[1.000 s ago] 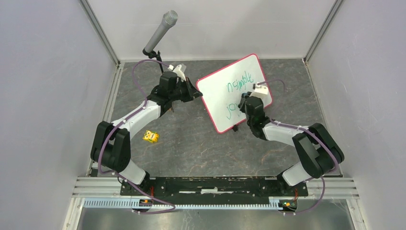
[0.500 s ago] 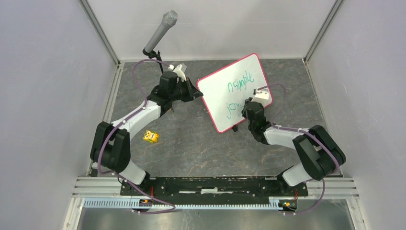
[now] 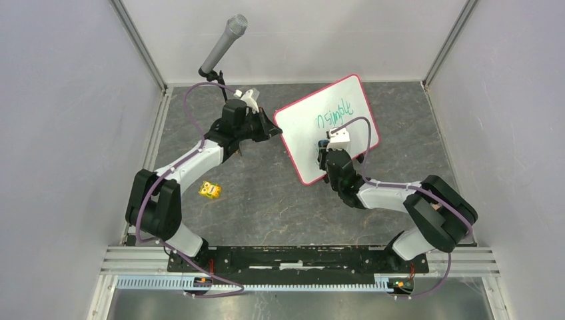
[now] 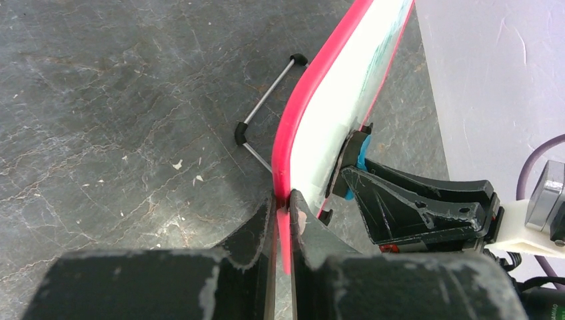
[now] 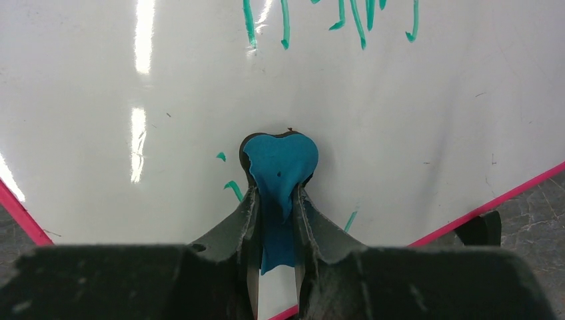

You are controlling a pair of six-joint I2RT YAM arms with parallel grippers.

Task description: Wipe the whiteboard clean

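Left jaws grip the whiteboard (image 3: 300, 127); right jaws press blue eraser (image 5: 280, 163).

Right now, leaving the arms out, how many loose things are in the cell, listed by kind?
whiteboard: 1
blue eraser pad: 1
microphone: 1
small yellow block: 1
Total: 4

I am working over a dark grey marbled tabletop (image 3: 266, 200), pale walls (image 3: 60, 133) closing it in left, right and far, a microphone (image 3: 223, 45) leaning in at the far-left corner.
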